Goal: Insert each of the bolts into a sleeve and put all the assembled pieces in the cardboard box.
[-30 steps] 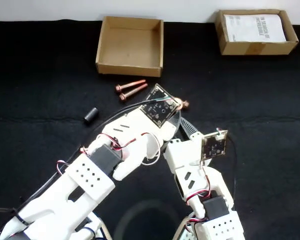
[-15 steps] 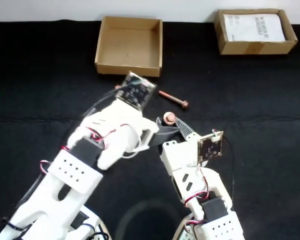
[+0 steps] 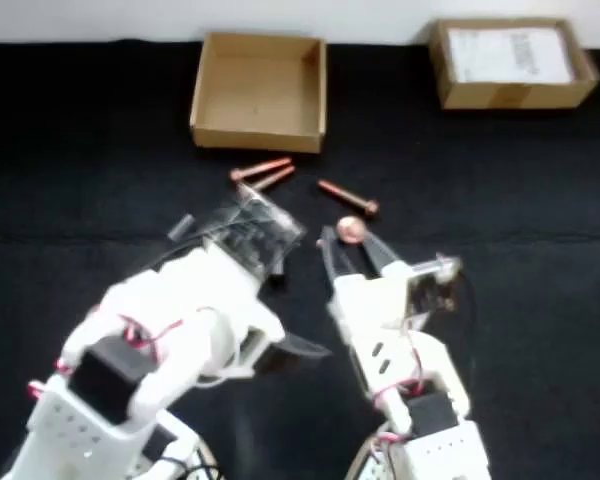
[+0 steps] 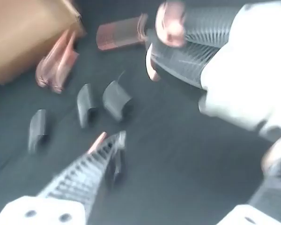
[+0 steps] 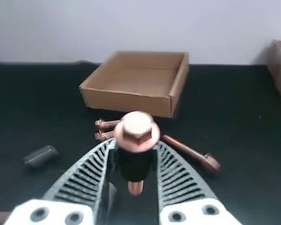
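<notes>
Left gripper (image 4: 192, 161), jaws spread, has pulled back from the right gripper (image 5: 136, 146) over the last second. The right one pinches a short black cylindrical sleeve (image 5: 136, 168) with a copper hex-head bolt (image 5: 136, 131) seated through it. The open brown cardboard box (image 5: 126, 101) lies ahead; judged ready for transfer.

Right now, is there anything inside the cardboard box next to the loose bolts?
No, in the high view the cardboard box has a bare floor.
</notes>
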Motion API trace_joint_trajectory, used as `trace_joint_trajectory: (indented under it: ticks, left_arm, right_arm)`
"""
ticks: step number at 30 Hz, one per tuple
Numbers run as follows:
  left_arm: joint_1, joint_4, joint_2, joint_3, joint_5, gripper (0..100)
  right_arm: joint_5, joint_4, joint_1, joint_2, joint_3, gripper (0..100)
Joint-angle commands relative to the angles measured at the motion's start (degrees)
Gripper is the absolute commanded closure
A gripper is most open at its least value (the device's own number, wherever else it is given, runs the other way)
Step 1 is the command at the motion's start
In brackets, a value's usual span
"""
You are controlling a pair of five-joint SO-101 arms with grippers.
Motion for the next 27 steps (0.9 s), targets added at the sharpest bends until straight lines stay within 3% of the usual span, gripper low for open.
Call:
trace_joint_trajectory:
  ticks: [1,5,15,20,27]
  left_arm:
    - [-5.58,-1.49,-10.95,-0.66,-0.18,79]
    - [-11.38,-2.64,-20.18,3.82,-0.18,100]
    - [-21.49,-7.56,-41.8,26.07,-0.18,97]
    - [-28.79,-8.88,-41.1,33.71,-0.09,97]
    - [-37.05,-19.69,-41.27,45.76,-0.18,97]
  right_arm:
    - [-0.53,0.57,1.54,-0.57,3.65,99.2]
    - [-0.62,4.7,1.54,-0.48,-2.15,99.2]
    - [-0.44,9.36,1.45,7.87,-15.34,99.2]
    - [-0.62,9.27,1.45,22.02,-27.91,99.2]
    - [-0.26,9.1,1.27,41.1,-42.42,99.2]
